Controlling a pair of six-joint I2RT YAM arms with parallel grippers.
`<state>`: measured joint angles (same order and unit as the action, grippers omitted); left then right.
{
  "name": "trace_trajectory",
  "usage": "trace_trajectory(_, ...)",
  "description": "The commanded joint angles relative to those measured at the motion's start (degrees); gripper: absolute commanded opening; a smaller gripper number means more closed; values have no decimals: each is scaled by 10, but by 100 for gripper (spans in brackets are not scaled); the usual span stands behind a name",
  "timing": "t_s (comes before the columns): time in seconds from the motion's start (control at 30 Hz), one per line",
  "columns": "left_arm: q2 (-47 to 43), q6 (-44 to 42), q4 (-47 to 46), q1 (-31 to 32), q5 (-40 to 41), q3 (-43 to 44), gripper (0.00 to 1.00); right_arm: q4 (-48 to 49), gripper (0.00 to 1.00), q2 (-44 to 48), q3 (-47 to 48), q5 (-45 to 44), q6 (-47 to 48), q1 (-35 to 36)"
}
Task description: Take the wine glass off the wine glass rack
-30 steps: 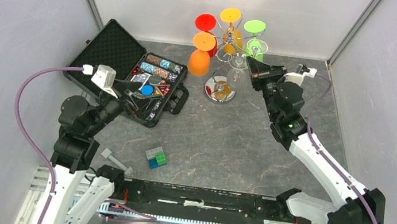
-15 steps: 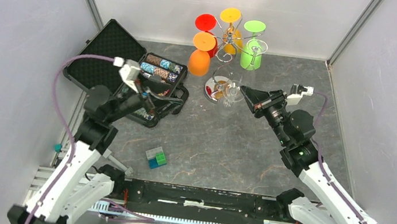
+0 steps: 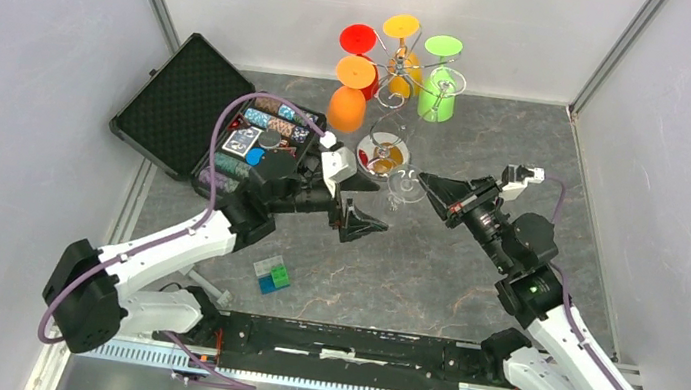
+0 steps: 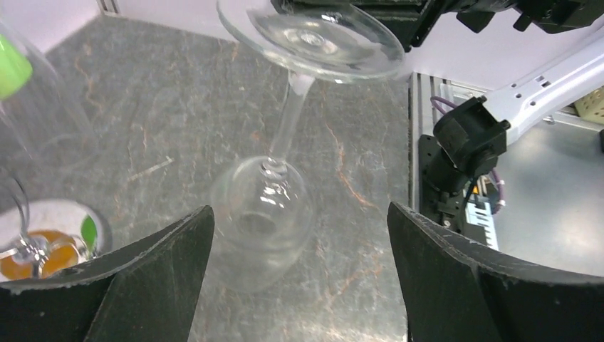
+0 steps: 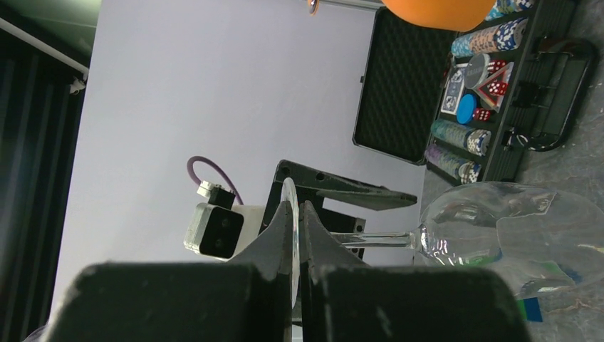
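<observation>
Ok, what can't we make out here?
Top view: glass too faint against the table; whether its bowl touches is unclear.
Left wrist: right claw's grip cut off by top edge; rack cut by left edge.
Right wrist: own fingers cover most of the glass foot.

Bright even light, faint shadows, glints on wine glass [image 4: 265,214], blurred fingers [image 5: 178,299]

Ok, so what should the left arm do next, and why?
Probably ease the open left fingers forward around the wine glass. The right fingers pinch only its foot, and its bowl lies just ahead of the left ones, untouched.
</observation>
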<state>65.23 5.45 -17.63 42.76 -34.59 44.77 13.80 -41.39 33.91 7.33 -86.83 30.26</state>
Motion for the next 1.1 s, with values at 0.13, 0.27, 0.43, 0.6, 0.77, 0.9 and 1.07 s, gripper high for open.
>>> trace_trajectory(0.13,57,-61,-174,24,-26,44,84,14,0,28,14,15,-22,-2)
trace_trajectory(0.27,90,-41,-193,28,-61,73,70,13,0,22,22,25,-23,-1)
trace_trajectory(0.43,119,-30,-196,31,-83,94,53,14,0,16,28,29,-25,-1)
trace_trajectory(0.6,133,-29,-189,31,-84,95,43,25,0,8,29,42,-34,-1)
trace_trajectory(0.77,136,-18,-192,31,-84,91,37,59,0,6,15,54,-55,-4)
trace_trajectory(0.9,135,1,-208,31,-79,81,34,93,0,4,1,76,-80,-17)
trace_trajectory(1.07,127,17,-229,31,-63,66,25,135,0,6,-18,110,-112,-54)
